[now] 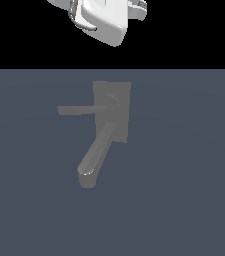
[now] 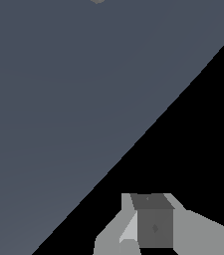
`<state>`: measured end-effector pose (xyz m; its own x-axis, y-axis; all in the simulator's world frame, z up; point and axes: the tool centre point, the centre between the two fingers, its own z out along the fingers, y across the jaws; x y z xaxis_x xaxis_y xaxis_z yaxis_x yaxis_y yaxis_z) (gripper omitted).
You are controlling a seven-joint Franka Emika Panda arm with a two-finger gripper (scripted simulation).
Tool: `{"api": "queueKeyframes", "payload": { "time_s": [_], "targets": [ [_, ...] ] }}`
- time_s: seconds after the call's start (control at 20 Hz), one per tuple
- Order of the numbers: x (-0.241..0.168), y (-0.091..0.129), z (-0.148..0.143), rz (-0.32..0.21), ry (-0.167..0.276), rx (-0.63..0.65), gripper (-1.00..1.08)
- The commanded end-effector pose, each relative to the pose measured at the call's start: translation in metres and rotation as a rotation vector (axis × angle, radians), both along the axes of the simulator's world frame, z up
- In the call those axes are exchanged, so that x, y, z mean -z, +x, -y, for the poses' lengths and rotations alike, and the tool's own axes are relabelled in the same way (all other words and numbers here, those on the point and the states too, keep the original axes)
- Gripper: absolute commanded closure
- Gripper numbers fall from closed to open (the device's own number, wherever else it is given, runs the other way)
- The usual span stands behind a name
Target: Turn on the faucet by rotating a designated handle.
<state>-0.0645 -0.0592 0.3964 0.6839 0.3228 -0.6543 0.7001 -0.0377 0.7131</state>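
Handle (image 1: 76,109) juts from the faucet (image 1: 111,112) hub toward the exterior view's left, well below and apart from the gripper (image 2: 151,224). Whether its jaws are parted cannot be told. A descent landing rightward might strike the thick spout (image 1: 96,155) instead.

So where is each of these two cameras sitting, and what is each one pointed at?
Exterior view: off the arm, facing the grey floor with the faucet and its handle mid-frame; part of the white robot arm shows at the top edge.
Wrist view: on the wrist, looking past the gripper at bare floor; its fingers look closed.
Shared: the floor; possibly the faucet, a grey sliver at the wrist picture's edge.
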Motion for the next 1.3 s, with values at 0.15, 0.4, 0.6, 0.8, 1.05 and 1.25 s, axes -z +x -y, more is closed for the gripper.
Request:
{"api": "queueKeyframes", "payload": {
  "time_s": [0.15,0.4,0.6,0.8,1.05,1.25],
  "targets": [
    [-0.032,0.007,-0.013,0.098,0.004,-0.056,1.08],
    [-0.077,0.012,-0.034,0.228,-0.005,-0.134,1.08],
    [-0.120,0.012,-0.057,0.346,-0.030,-0.213,1.08],
    [-0.161,0.008,-0.085,0.454,-0.070,-0.297,1.08],
    [-0.203,-0.001,-0.126,0.565,-0.138,-0.408,1.08],
    [-0.226,-0.008,-0.163,0.631,-0.206,-0.500,1.08]
  ]
}}
